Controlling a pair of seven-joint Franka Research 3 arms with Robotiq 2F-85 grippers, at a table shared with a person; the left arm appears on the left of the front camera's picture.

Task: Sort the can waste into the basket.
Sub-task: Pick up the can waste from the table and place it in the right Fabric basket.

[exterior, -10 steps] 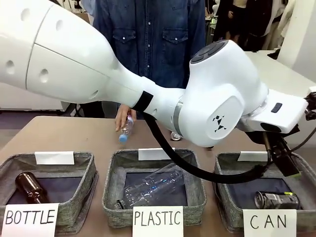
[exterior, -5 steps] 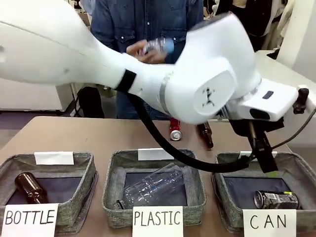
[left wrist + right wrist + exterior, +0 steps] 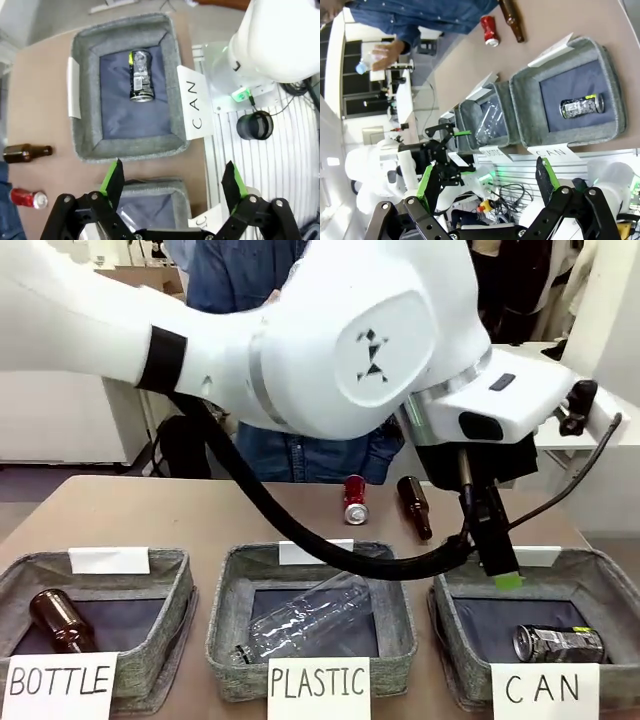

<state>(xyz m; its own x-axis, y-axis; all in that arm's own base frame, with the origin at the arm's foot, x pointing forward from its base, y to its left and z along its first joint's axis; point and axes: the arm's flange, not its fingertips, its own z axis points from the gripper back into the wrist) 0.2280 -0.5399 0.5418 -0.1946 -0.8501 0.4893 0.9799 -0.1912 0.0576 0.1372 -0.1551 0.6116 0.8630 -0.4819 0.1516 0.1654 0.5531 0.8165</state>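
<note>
bright even light, fisheye wrist views

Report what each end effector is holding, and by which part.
Nothing is held. The left end effector is open and empty; the right end effector is open and empty too. The silver can lies loose in the basket.

Three white paper signs, hand-lettered in black capitals, stand on the near walls of the grey woven baskets in the front view: the BOTTLE sign (image 3: 62,685) on the left basket (image 3: 187,580), the PLASTIC sign (image 3: 320,687) on the middle basket (image 3: 222,615), and the CAN sign (image 3: 545,690) on the right basket (image 3: 610,575). In the left wrist view the word "CAN" reads again, turned sideways, on that same basket's wall. The dark print on the silver can (image 3: 560,643) lying in the right basket is too small to read, and the white tags (image 3: 110,560) on the far rims are blank.
</note>
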